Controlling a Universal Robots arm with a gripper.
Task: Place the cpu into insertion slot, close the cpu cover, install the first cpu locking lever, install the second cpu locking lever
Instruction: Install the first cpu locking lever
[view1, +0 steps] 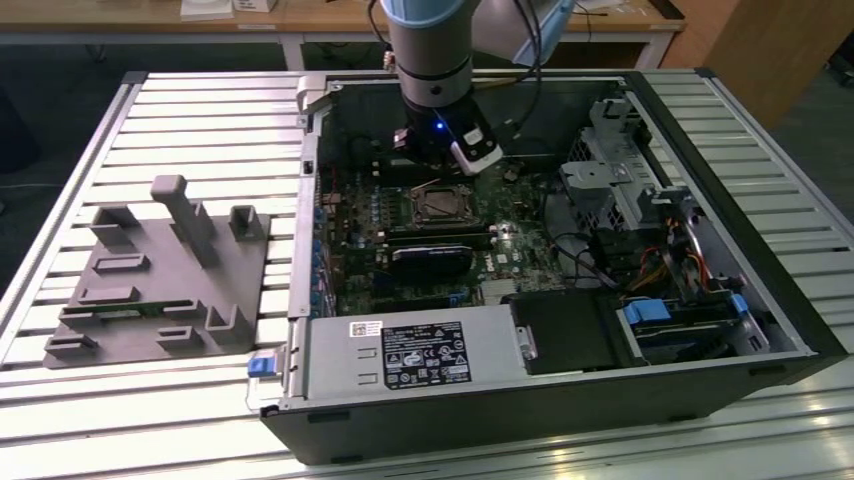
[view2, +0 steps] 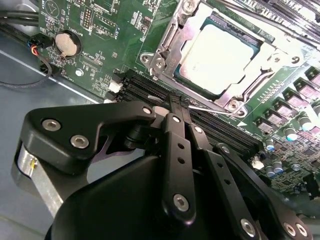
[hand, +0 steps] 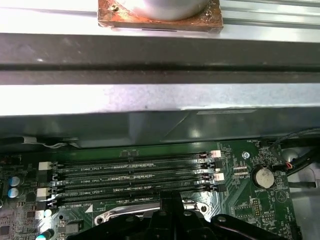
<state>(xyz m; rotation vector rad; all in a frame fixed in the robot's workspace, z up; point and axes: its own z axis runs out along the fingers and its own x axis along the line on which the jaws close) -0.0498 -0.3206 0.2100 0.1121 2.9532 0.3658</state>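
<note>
Gripper (view2: 175, 102) clenched over the motherboard (view2: 100, 30) in the open computer case (view1: 534, 425).
In the second wrist view its black fingers are pressed together with nothing visible between them, their tips above the memory slots (view2: 142, 89) just beside the socket. The cpu cover (view2: 167, 42), a silver frame, lies flat around the cpu (view2: 220, 57), whose pale metal top shows through the window just beyond the fingertips. A thin locking lever (view2: 215, 108) runs beside the tips; whether it touches them is unclear.
</note>
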